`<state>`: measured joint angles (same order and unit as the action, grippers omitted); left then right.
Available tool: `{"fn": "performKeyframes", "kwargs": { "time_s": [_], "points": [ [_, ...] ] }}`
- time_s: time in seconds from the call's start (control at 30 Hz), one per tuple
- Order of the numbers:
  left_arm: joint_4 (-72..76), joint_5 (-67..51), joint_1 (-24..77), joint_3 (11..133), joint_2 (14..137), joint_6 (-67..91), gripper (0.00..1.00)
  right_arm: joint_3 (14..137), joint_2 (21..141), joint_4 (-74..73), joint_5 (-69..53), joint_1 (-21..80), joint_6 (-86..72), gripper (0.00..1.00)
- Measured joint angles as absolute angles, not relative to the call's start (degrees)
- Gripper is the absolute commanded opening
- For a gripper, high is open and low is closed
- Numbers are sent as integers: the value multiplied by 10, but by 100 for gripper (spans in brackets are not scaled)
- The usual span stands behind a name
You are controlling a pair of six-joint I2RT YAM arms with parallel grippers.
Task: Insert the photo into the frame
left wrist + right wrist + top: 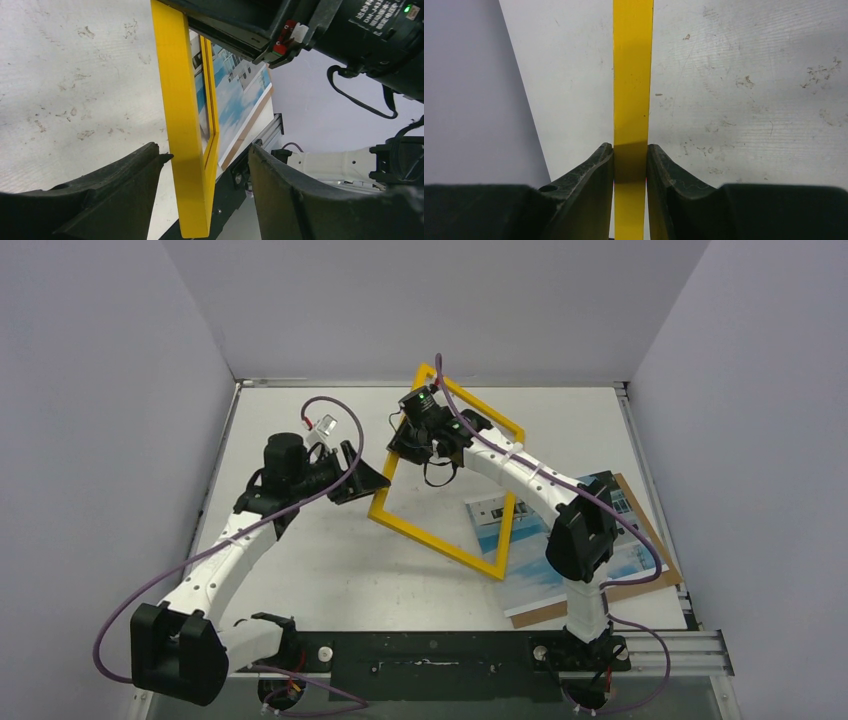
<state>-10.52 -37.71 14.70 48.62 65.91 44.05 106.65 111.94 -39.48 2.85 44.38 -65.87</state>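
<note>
The yellow frame (pixel 430 538) is held tilted above the table, its near edge over the photo. My right gripper (pixel 405 445) is shut on the frame's left bar, which runs up between its fingers in the right wrist view (pixel 631 75). My left gripper (pixel 372 480) is open around the frame's lower left corner. In the left wrist view the bar (pixel 182 125) stands between the spread fingers (pixel 150 170), close to the left one. The photo (pixel 525 545), blue sky and white building, lies face up on the brown backing board (pixel 640 575). It also shows in the left wrist view (pixel 235 95).
The backing board lies at the table's right front, near the right arm's base (pixel 585 620). A metal rail (pixel 665 645) runs along the front edge. Grey walls close the left, back and right sides.
</note>
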Motion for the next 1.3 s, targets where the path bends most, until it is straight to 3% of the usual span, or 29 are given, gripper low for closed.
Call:
{"fn": "performKeyframes", "kwargs": {
  "time_s": [0.23, 0.37, 0.53, 0.7, 0.8, 0.97, 1.2, 1.3],
  "points": [
    [-121, -375, 154, 486, 676, 428, 52, 1052, 1102, -382, 16, 445, -667, 17],
    [-133, -380, 156, 486, 683, 424, 25, 1046, 1089, -371, 4, 446, -675, 19],
    [-138, -394, 157, 488, 684, 422, 1, 1035, 1088, -364, 0, 447, -683, 28],
    [-139, -395, 157, 488, 683, 422, 0, 1034, 1088, -365, 2, 447, -684, 47],
    [-141, -394, 157, 488, 680, 415, 0, 1036, 1088, -375, 9, 447, -681, 50],
    [-165, -390, 157, 497, 671, 399, 0, 1060, 1095, -396, 11, 447, -675, 43],
    [-182, -388, 157, 505, 654, 382, 0, 1073, 1102, -395, -1, 447, -674, 41],
    [-182, -387, 157, 505, 648, 378, 0, 1079, 1111, -390, -11, 447, -674, 28]
  ]
}}
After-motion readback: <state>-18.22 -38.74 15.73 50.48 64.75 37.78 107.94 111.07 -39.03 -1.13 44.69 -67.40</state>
